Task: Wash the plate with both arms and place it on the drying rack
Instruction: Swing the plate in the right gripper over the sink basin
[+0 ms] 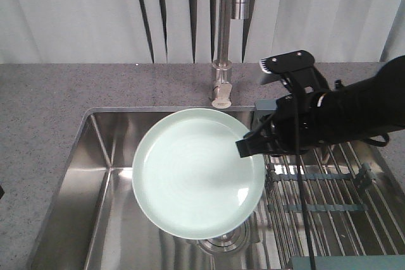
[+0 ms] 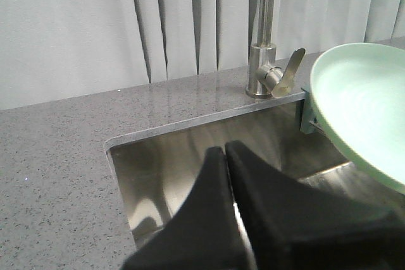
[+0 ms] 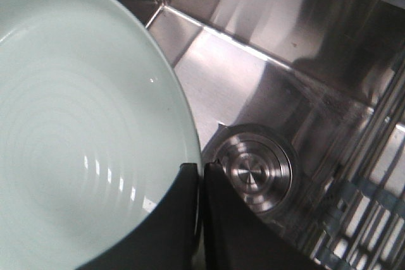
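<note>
The pale mint-green plate (image 1: pixel 196 172) hangs tilted over the steel sink, just below the tap spout. My right gripper (image 1: pixel 248 147) is shut on its right rim; in the right wrist view the black fingers (image 3: pixel 183 213) pinch the plate (image 3: pixel 76 124) edge above the drain. The plate (image 2: pixel 364 102) also shows at the right of the left wrist view. My left gripper (image 2: pixel 224 150) is shut with nothing in it, off the sink's left side; it is out of the front view. The drying rack (image 1: pixel 329 207) of steel rods lies across the sink's right side, under my right arm.
A tall steel tap (image 1: pixel 226 36) stands behind the sink, its lever (image 2: pixel 290 73) pointing towards the plate. The sink basin (image 1: pixel 101 188) has a round drain (image 3: pixel 256 169) under the plate's near edge. Grey speckled countertop (image 1: pixel 44 112) surrounds the sink; pale curtains hang behind.
</note>
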You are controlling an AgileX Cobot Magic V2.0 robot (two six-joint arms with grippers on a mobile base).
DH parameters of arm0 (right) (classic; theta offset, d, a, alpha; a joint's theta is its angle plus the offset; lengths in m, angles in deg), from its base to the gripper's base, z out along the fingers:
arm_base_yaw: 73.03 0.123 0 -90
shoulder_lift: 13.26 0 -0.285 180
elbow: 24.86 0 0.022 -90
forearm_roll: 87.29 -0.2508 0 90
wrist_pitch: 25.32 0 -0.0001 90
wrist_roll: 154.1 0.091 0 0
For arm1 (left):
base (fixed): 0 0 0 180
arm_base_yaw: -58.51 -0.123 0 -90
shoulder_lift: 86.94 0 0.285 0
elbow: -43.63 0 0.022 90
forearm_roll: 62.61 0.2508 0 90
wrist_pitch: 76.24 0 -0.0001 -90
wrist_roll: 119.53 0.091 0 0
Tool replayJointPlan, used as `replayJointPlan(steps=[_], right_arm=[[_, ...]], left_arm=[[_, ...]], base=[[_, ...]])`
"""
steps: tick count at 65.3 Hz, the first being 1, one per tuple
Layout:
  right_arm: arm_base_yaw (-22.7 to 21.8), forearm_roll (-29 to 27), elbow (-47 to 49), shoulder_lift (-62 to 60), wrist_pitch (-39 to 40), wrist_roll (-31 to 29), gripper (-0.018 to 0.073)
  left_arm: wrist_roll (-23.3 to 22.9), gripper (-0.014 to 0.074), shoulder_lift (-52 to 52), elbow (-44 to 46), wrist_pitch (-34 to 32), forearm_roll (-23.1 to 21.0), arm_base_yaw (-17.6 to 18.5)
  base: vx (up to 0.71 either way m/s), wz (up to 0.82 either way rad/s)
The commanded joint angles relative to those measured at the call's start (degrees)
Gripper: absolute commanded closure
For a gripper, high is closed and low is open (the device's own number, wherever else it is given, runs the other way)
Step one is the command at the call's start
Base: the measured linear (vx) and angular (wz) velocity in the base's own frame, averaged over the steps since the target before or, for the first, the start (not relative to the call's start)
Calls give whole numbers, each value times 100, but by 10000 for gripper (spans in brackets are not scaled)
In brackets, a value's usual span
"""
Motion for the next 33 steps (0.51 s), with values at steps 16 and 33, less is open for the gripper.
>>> replayJointPlan(steps=[16,33], right_arm=[[-540,1148,695,21,801,1099,561],[-1062,1433,417,-204,-381,1016,561]], left_arm=[[10,604,-32,152,144,23,28],[10,604,-32,152,144,23,28]], base=[[0,0],[0,0]])
